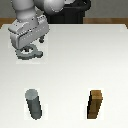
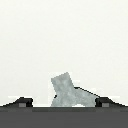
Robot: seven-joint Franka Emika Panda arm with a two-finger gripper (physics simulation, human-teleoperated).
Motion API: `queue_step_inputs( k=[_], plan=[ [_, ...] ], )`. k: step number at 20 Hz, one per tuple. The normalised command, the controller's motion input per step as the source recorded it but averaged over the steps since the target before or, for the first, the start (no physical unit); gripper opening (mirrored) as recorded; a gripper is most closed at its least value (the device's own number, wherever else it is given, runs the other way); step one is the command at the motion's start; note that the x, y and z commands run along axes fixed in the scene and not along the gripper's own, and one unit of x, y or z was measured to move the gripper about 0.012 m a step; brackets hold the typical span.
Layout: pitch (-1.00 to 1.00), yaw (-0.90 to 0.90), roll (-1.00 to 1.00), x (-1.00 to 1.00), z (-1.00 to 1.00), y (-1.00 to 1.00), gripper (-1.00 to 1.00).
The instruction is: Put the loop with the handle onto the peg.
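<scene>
One white table (image 1: 70, 65) fills the exterior view; the gripper (image 1: 27, 47) sits low at that view's far left over the loop with the handle (image 1: 29, 51), fingers open wide, not yet gripping it. Well apart, nearer the camera, stand the peg (image 1: 34, 104) and a brown block (image 1: 96, 105). The wrist view shows the loop's grey handle (image 2: 65, 90) between the dark fingertips (image 2: 22, 103).

Flat grey loop (image 1: 28, 50) with stubby handle, lying low over the white tabletop at the exterior view's upper left, seemingly just touching it. Upright dull-grey peg (image 1: 33, 104) with lighter top, well apart, lower left.
</scene>
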Motion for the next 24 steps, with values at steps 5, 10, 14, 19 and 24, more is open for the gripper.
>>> queue_step_inputs(
  k=[5, 10, 14, 19, 24],
  plan=[
    [0.00, 0.09, 0.00, 0.00, 0.00, 0.00, 1.00],
    [0.00, 0.00, 0.00, 0.40, 0.00, 0.00, 1.00],
    [0.00, 0.00, 0.00, 0.00, 0.00, 0.25, 1.00],
    [0.00, 0.00, 0.00, 0.20, 0.00, 0.00, 1.00],
    [0.00, 0.00, 0.00, 0.20, 0.00, 0.00, 1.00]
  ],
)
